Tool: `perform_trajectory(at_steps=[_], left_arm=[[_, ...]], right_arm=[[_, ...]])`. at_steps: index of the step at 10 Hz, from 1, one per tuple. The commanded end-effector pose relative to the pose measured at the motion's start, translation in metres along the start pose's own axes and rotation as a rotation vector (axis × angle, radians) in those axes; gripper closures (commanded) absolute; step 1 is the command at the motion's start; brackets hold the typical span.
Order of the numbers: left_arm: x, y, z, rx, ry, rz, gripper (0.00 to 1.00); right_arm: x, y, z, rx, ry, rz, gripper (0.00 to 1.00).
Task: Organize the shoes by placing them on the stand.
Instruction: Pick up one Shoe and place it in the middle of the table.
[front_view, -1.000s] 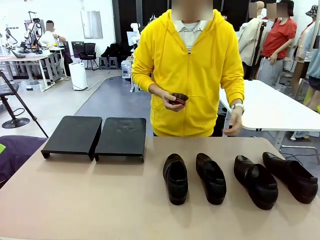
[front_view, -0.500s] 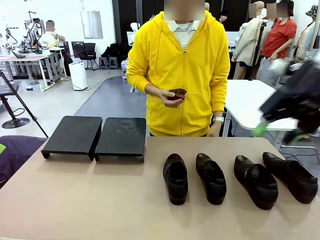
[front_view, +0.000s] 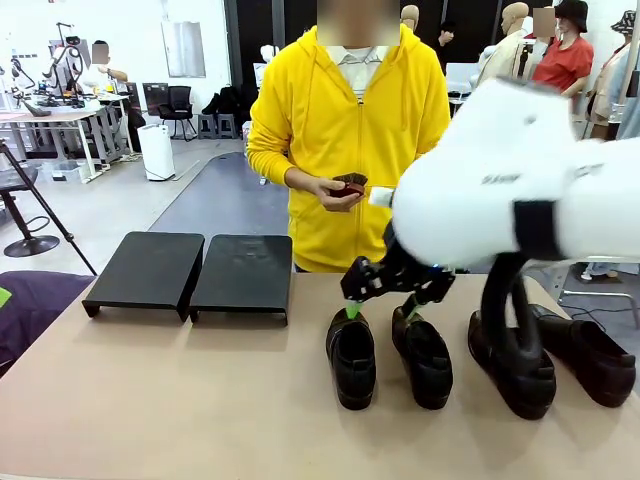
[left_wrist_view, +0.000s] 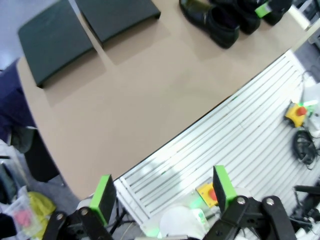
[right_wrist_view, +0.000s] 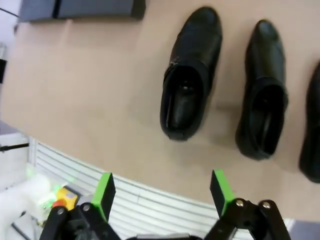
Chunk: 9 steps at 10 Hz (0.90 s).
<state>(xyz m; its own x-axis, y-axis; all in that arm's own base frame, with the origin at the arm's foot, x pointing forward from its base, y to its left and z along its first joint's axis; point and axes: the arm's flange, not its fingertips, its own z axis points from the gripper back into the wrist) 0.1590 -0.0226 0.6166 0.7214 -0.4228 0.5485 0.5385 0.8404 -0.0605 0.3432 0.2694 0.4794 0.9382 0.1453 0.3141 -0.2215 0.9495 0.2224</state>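
Tan table (front_view: 150, 400), right claw (front_view: 381, 312) wide open — empty

The right pincer (front_view: 381, 312) has swung in above the two leftmost shoes (front_view: 351, 365).

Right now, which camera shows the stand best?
Front view: the stand sits whole and unobstructed, both trays visible. The left wrist view has it from above, cut by the top edge. The right wrist view catches a strip of it.
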Motion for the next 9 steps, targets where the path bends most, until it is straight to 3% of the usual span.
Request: perform_trajectory(at_steps=[1, 3, 5, 9], left_arm=[[-0.003, 0.0, 0.001, 0.0, 0.003, -0.009, 0.0], [-0.003, 0.0, 0.001, 0.0, 0.003, -0.009, 0.0], [-0.003, 0.0, 0.001, 0.0, 0.003, -0.009, 0.0], [-0.003, 0.0, 0.001, 0.0, 0.003, -0.009, 0.0]], right_arm=[[-0.008, -0.004, 0.022, 0.009, 0.007, -0.013, 0.0], [-0.008, -0.004, 0.022, 0.009, 0.007, -0.013, 0.0], [0.015, -0.008, -0.029, -0.007, 0.067, -0.039, 0.0], [0.044, -0.015, -0.087, -0.106, 0.041, -0.173, 0.0]])
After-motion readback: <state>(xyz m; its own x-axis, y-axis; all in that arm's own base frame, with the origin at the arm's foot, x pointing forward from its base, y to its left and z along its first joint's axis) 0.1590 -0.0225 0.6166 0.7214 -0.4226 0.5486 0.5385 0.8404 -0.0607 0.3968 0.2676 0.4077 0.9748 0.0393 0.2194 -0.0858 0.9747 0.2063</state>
